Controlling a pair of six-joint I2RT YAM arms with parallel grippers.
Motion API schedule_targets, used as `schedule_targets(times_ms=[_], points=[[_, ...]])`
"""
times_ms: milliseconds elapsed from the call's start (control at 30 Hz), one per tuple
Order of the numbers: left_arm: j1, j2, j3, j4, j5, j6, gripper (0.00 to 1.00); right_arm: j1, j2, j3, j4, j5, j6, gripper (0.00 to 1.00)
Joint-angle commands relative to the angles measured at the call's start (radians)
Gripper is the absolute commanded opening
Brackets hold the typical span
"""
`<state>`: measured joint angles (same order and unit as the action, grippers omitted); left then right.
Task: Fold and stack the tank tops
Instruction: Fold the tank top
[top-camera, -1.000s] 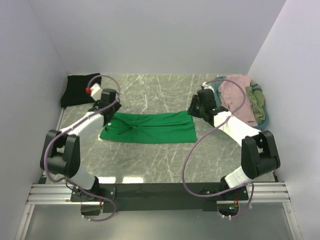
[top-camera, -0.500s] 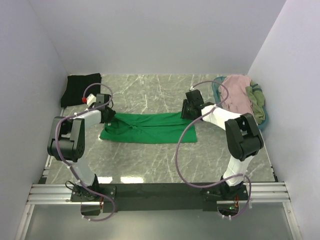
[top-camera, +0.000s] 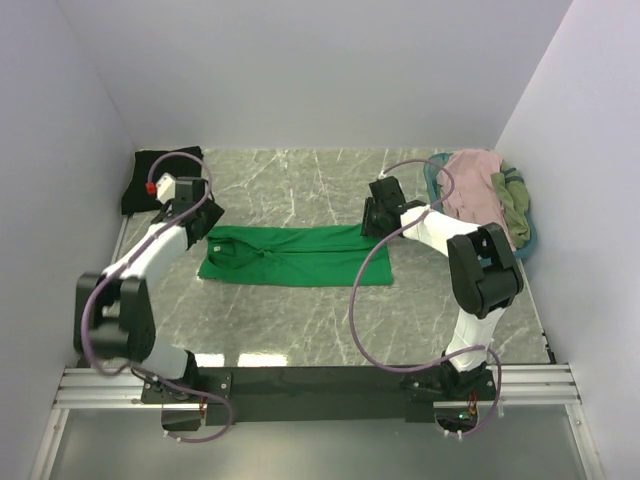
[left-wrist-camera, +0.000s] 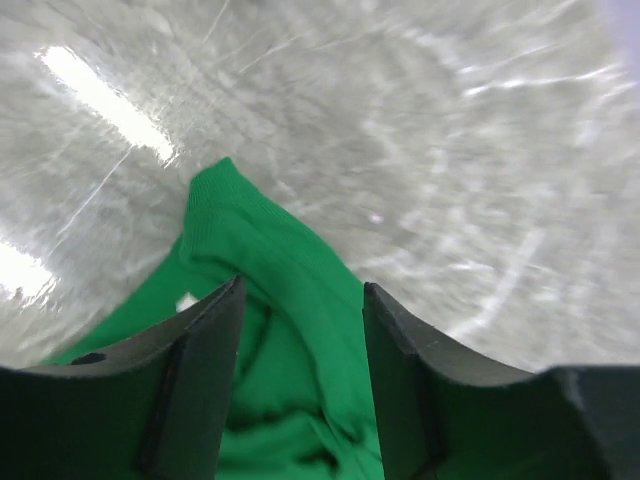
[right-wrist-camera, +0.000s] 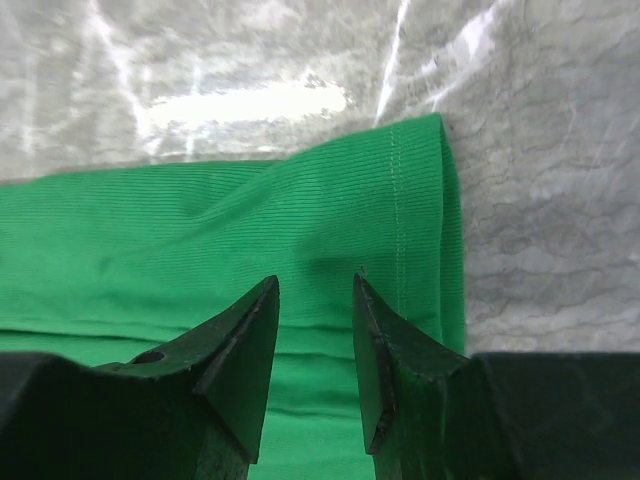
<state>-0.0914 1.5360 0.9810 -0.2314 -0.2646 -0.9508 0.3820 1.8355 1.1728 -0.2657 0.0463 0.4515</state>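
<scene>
The left gripper (left-wrist-camera: 300, 300) has just released the green top (top-camera: 295, 255) at 9 o'clock. It and the right gripper (right-wrist-camera: 315, 290) stand half open and empty, so this fold seems finished.

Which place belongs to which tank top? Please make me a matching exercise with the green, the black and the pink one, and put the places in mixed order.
Things:
1. green tank top
2. black tank top
3. pink tank top

Places:
A. far left corner of the table
B. piled on the teal basket, far right
C. spread flat in the middle of the table

Pairs: 1-C, 2-A, 3-B
</scene>
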Motion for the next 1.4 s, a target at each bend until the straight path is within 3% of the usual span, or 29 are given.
schedule_targets(times_ms=[0,100,233,633,1033,1367], points=[[-0.024,-0.149,-0.04,-0.123,-0.076,-0.067,0.54,0.005,-0.084,0.05,-0.003,0.017,-0.019,0.43],[-0.062,-0.246,-0.129,-0.227,-0.127,-0.205,0.51,0.003,-0.091,0.064,-0.001,0.012,-0.046,0.43],[-0.07,-0.312,-0.229,-0.16,-0.087,-0.284,0.44,0.005,-0.07,0.09,-0.001,0.0,-0.077,0.43],[-0.091,-0.162,-0.263,-0.146,-0.09,-0.45,0.39,0.006,0.047,0.16,-0.061,-0.043,-0.189,0.42],[-0.07,0.041,-0.15,-0.212,-0.186,-0.47,0.39,0.011,0.165,0.194,-0.128,0.047,-0.119,0.42],[-0.062,0.286,0.194,-0.316,-0.266,-0.249,0.36,0.011,0.055,0.01,-0.069,0.061,0.051,0.42]])
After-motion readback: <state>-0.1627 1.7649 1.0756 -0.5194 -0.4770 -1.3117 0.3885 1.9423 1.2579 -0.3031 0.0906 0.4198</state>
